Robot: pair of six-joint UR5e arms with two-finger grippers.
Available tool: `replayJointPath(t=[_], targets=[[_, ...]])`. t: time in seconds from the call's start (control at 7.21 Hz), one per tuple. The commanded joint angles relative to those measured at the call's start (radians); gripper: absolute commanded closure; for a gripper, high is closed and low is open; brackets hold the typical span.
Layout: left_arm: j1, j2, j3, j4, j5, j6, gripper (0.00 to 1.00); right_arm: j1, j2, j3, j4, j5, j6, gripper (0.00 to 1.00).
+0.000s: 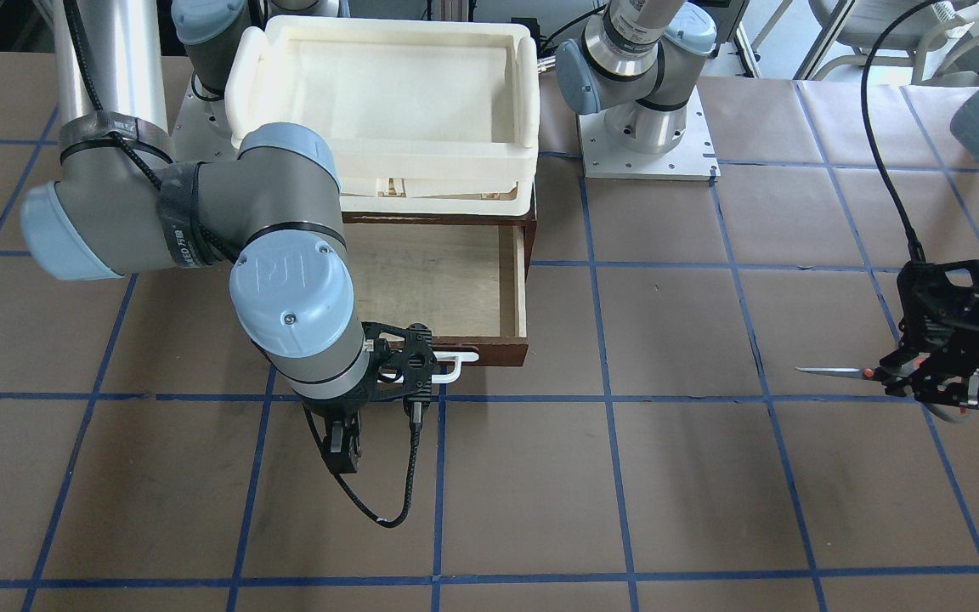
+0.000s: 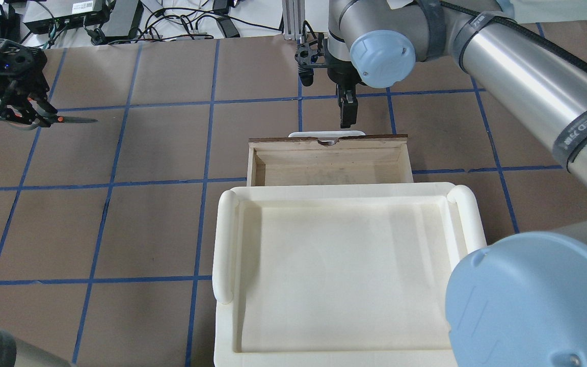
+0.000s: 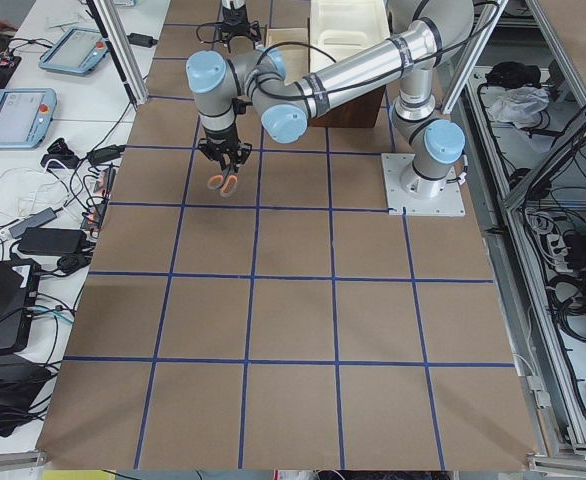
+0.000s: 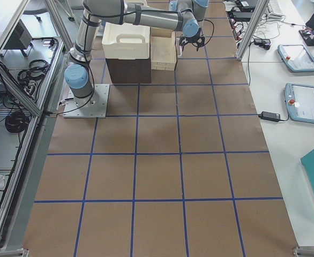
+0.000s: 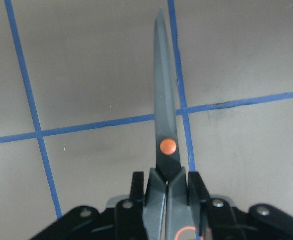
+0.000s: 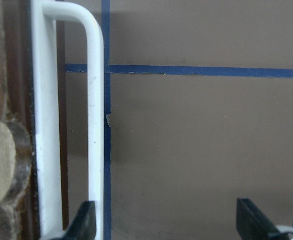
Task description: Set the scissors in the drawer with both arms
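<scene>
Scissors (image 5: 165, 107) clamped by handles in left pincer (image 5: 167, 192), blades pointing straight out from it, roughly toward open drawer (image 1: 513, 289), well apart. Right pincer (image 6: 171, 225) spread wide, just beside drawer handle (image 6: 94, 125).

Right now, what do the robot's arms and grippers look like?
The left arm and right arm are grey-silver tubes with light blue joint caps; black white-lettered straps wrap the right. The left gripper and right gripper are black, skeletal, with black cables.
</scene>
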Motion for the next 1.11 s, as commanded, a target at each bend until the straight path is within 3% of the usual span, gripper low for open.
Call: replayJointPath(t=[0.0, 0.28, 0.97], targets=[[-0.071, 0.101, 0.008, -0.112, 0.007, -0.045, 1.00, 0.000, 0.008, 0.004, 0.012, 0.005, -0.006, 0.00], [-0.075, 0.146, 0.006, -0.159, -0.001, -0.047, 1.00, -0.002, 0.029, 0.003, 0.004, 0.003, -0.024, 0.00], [-0.063, 0.130, 0.006, -0.153, -0.004, -0.047, 1.00, -0.023, 0.015, -0.026, 0.015, 0.008, -0.023, 0.00]])
